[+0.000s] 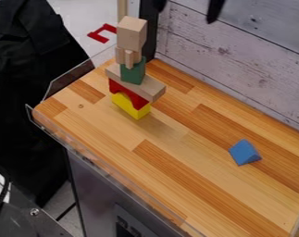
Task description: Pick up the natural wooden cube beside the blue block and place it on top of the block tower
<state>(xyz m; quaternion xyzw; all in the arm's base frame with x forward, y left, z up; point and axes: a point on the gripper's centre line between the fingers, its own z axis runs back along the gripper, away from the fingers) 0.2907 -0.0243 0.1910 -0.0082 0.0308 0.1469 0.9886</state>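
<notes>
The gripper (pixel 186 11) hangs spread at the top, with 1 block tower (pixel 132 75) and 1 blue prism (pixel 243 153) on the tabletop (pixel 170 159).

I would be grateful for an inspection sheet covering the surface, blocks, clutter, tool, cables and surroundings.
Surface: wooden tabletop, light and darker strips, a small dark knot near the stack.
Blocks: upright stack, bottom to top: yellow block, red arch, wooden plank, green block, small wooden pieces, wooden block; blue triangular block apart from it.
Clutter: red bracket-shaped piece, beyond the tabletop.
Tool: at the top edge, fingers apart, nothing between them.
Cables: black cable, lower left, off the tabletop.
Surroundings: plank wall behind, black cloth at picture left.
</notes>
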